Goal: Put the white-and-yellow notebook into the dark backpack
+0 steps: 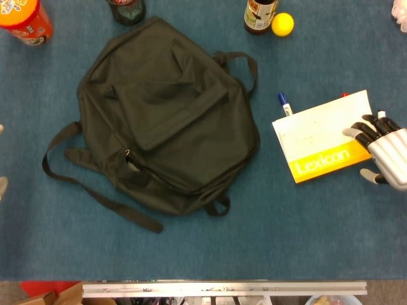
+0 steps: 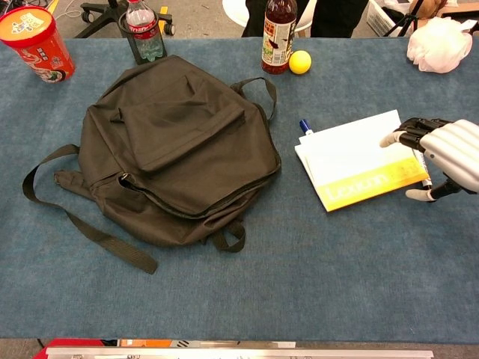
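The right hand (image 1: 384,152) covers the notebook's (image 1: 321,136) right edge and most of a marker. The left hand (image 1: 2,184) barely shows at the head view's left edge, its pose unreadable

The right hand (image 2: 441,158) has a ribbed silver-white back; its fingers (image 2: 408,137) are black with pale tips.

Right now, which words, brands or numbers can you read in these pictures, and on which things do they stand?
"Lexicon": white letters on the yellow band of the white-and-yellow notebook, next to the right robot hand.
Orange cup: printed pictures and marks, too blurred to read.
Dark bottle beside the yellow ball: label too small to read.
Clear bottle: red label, unreadable.
Dark backpack: no text visible.
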Tool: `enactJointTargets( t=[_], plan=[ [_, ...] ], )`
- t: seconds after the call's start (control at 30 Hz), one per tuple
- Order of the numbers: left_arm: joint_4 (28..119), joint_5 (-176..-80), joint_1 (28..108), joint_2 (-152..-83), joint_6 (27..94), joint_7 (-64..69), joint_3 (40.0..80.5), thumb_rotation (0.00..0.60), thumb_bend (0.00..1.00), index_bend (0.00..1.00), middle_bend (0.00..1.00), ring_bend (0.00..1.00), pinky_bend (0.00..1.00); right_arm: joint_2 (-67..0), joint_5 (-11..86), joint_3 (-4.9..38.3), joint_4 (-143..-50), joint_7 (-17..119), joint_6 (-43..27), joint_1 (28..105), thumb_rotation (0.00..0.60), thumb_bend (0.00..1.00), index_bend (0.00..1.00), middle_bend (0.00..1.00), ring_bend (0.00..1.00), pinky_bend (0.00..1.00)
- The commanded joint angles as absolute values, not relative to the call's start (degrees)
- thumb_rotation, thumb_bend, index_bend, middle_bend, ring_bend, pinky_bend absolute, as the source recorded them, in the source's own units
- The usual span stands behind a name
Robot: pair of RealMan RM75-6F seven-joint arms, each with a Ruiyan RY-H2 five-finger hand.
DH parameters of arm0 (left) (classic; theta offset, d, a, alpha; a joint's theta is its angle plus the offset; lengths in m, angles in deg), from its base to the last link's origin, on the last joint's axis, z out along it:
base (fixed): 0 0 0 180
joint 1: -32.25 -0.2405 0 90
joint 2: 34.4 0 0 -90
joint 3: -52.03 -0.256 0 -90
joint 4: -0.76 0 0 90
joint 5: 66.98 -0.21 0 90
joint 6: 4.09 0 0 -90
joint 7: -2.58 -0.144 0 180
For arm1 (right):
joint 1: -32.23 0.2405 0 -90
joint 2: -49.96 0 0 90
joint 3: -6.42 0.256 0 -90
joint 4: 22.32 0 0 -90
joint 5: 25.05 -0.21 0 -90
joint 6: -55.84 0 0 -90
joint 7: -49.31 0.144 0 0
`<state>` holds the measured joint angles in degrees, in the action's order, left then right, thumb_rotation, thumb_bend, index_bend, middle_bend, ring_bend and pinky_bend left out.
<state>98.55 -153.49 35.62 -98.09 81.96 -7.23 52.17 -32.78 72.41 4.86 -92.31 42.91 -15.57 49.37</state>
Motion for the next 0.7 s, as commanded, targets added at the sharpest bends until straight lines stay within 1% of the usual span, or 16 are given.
enactJointTargets(
  t=[0.03,0.23,0.37,0.7],
  plan=[
    [98.52,-153.65,35.71,-98.06,81.84,-7.09,52.15,0.6,0.22,0.17,0.19,0.19,0.18,-35.54,72.98,4.43,-88.17,42.03,-16.43,49.53,0.6,0.07,0.28,0.29,0.17,0.27],
    [97.96,-153.73,35.51,-98.22,82.09,-6.28,52.21,0.6,0.21,0.17,0.17,0.19,0.18,-39.25,73.02,4.06,-82.25,42.51,-17.68,49.42,0.6,0.07,0.28,0.29,0.17,0.27],
    [97.64,-153.57,35.43,-98.19,81.91,-5.81,52.16,0.6,0.21,0.17,0.17,0.19,0.18,-40.61,72.6,4.39,-79.8,42.98,-18.43,49.54,0.6,0.07,0.28,0.29,0.17,0.25],
    [97.28,-153.36,35.39,-98.06,81.45,-4.83,52.1,0.6,0.21,0.17,0.17,0.19,0.18,-44.17,71.97,4.44,-72.51,45.24,-18.68,50.44,0.6,0.07,0.28,0.29,0.16,0.25]
  ],
)
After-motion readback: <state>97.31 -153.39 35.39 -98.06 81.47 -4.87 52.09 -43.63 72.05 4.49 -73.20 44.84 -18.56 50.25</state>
